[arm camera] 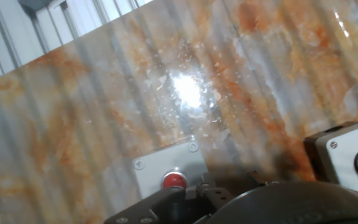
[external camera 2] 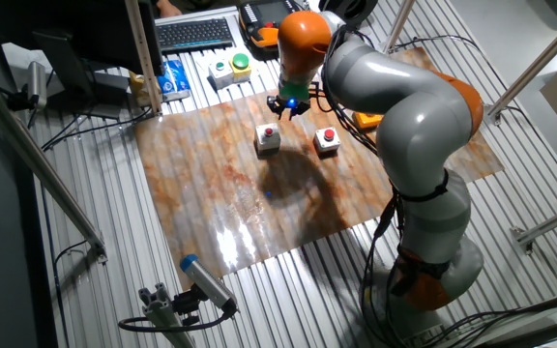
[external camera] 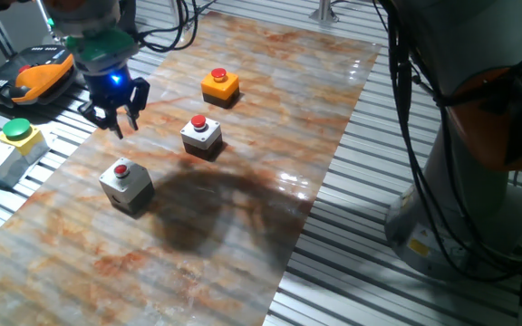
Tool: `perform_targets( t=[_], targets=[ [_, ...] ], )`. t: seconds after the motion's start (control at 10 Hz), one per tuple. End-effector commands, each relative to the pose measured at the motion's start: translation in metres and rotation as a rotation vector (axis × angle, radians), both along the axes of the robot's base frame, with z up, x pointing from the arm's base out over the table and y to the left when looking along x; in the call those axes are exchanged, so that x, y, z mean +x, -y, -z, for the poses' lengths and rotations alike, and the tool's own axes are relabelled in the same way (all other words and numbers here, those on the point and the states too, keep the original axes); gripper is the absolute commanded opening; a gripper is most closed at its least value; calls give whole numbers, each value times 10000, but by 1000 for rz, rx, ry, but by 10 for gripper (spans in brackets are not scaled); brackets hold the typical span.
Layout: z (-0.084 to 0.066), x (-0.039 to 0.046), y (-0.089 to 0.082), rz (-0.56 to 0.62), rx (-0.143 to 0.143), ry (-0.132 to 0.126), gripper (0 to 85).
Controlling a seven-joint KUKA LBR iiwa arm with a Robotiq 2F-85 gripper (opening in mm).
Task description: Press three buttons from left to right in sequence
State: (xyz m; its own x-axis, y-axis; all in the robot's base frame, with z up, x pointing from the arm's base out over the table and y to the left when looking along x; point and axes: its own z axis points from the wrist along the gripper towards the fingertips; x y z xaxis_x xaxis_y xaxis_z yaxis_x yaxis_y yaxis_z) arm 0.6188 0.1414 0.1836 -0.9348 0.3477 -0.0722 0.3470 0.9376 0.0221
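Note:
Three boxes with red push-buttons stand in a row on the marbled board (external camera: 243, 226). A grey-white box (external camera: 125, 184) is nearest, a second grey-white box (external camera: 201, 134) is in the middle, and a flatter orange box (external camera: 220, 85) is farthest. My gripper (external camera: 118, 119) hangs above the board, beside the nearest box and clear of it. In the other fixed view the gripper (external camera 2: 286, 106) is just behind the left box (external camera 2: 268, 138), with the middle box (external camera 2: 328, 141) to its right. The hand view shows one box (arm camera: 169, 168) low in the middle and another (arm camera: 353, 158) at the right edge. One fixed view shows the fingertips clearly.
A grey box with a green button (external camera: 9, 140) sits off the board to the left, on the slatted table. An orange-black handset (external camera: 34, 77) lies behind it. A keyboard (external camera 2: 196, 32) lies at the back. The arm's base (external camera: 460, 181) and cables stand to the right.

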Motion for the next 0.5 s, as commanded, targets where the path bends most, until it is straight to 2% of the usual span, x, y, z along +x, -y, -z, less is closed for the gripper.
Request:
perform_targets(
  t=[0.0,0.2,0.3,0.4],
  targets=[
    [4,0,86,-16,4,3,340],
    [-33,12,200,-33,5,4,340],
    [-59,18,232,-36,3,4,170],
    [-79,25,254,-38,4,3,170]
  ],
)
